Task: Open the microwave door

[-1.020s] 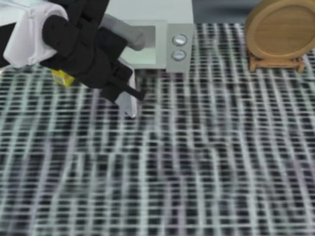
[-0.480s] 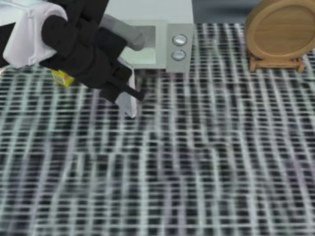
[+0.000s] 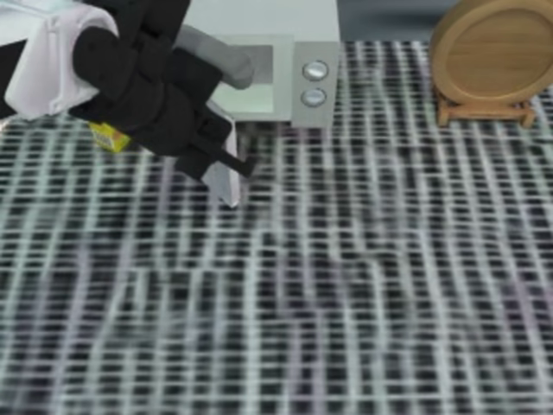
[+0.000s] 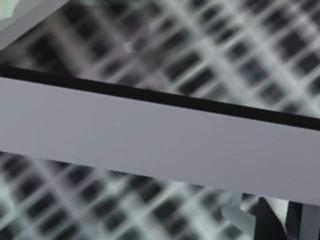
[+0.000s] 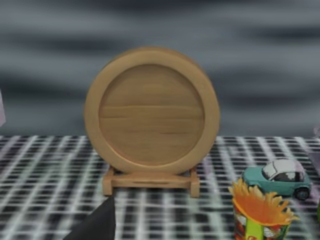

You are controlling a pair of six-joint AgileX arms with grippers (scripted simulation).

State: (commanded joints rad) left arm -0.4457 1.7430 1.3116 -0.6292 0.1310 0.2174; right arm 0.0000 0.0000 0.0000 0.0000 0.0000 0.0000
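Slippage is my main worry: my left gripper [image 3: 232, 162] sits at the free edge of the microwave door [image 3: 226, 177], and I cannot tell whether its fingers are closed on it, so the panel could escape. The microwave [image 3: 276, 65] stands at the table's far left-centre. Its door is swung wide, long axis pointing out toward the near side from the oven's front.
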